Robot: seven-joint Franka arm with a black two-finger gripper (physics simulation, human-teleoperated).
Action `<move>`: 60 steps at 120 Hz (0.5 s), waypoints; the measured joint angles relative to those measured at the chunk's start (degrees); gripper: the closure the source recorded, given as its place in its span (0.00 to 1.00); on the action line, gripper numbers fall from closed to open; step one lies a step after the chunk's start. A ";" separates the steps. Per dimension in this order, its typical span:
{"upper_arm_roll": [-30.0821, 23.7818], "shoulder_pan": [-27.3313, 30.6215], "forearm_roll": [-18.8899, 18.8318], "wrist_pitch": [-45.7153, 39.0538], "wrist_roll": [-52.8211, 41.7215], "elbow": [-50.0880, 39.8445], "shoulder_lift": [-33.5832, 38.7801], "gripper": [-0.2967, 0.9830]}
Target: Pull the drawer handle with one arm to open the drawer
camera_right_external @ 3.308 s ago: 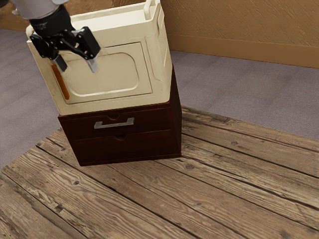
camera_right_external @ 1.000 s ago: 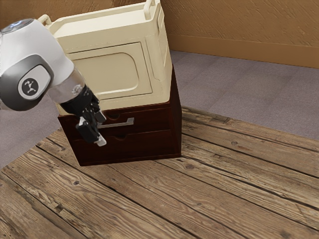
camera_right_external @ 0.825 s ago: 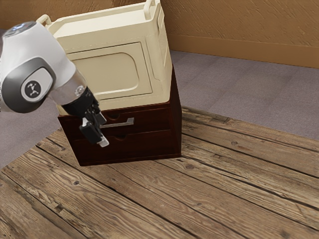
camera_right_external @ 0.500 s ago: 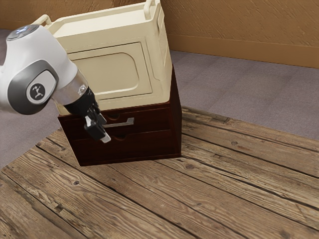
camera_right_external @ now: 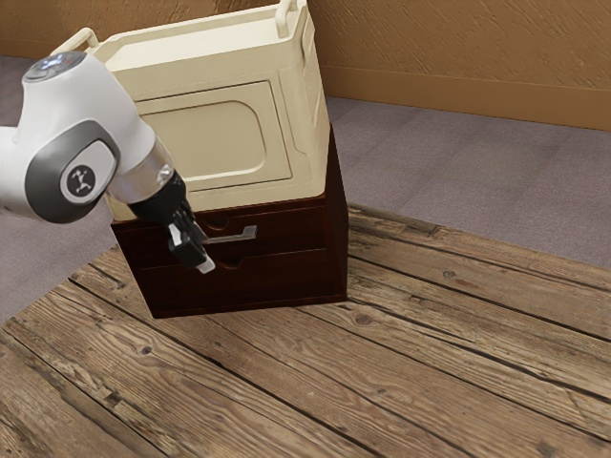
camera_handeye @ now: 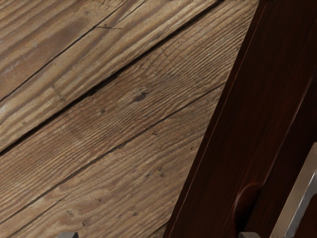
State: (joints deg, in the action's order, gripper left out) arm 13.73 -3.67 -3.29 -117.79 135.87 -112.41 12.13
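In the exterior view my gripper (camera_right_external: 202, 250) is low in front of the dark red drawer unit (camera_right_external: 286, 275), tilted downward at the near end of the silver handle (camera_right_external: 234, 235). It stands open, and part of the handle is hidden behind it. The upper drawer front (camera_right_external: 296, 227) sits flush with the unit. Looking from the hand, the open gripper (camera_handeye: 158, 235) has its tips well apart, with the metal handle (camera_handeye: 299, 196) just beyond one of them. No grip on the handle is visible.
A cream storage box (camera_right_external: 220, 138) rests on top of the drawer unit, close beside my arm. The plank tabletop (camera_right_external: 382, 382) extends around the unit's base. Behind are a grey floor (camera_right_external: 458, 162) and a tan wall (camera_right_external: 458, 48).
From in front of the cream box, my hand has come down to the handle's level and turned. Over the last second it has shifted slightly toward the exterior view's right. The drawers have not moved.
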 joint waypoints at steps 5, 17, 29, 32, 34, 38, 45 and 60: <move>-0.15 -0.07 -0.67 -0.27 0.15 0.13 -0.01 0.46; -0.27 -0.10 -2.43 -1.16 0.47 0.15 -0.03 0.46; -0.32 0.01 -3.74 -2.60 0.74 0.07 0.01 0.46; -0.36 -0.03 -3.95 -2.93 0.80 0.03 -0.03 0.46; -0.39 -0.09 -4.09 -3.14 0.83 0.02 -0.05 0.46; -0.42 -0.19 -4.32 -3.49 0.91 0.00 -0.13 0.46; -0.51 -0.28 -4.60 -4.00 1.03 -0.07 -0.46 0.46; -0.54 -0.30 -4.95 -4.91 1.23 -0.11 -1.49 0.46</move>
State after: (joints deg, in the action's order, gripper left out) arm 13.19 -3.96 -8.23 -122.70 137.10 -112.52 10.65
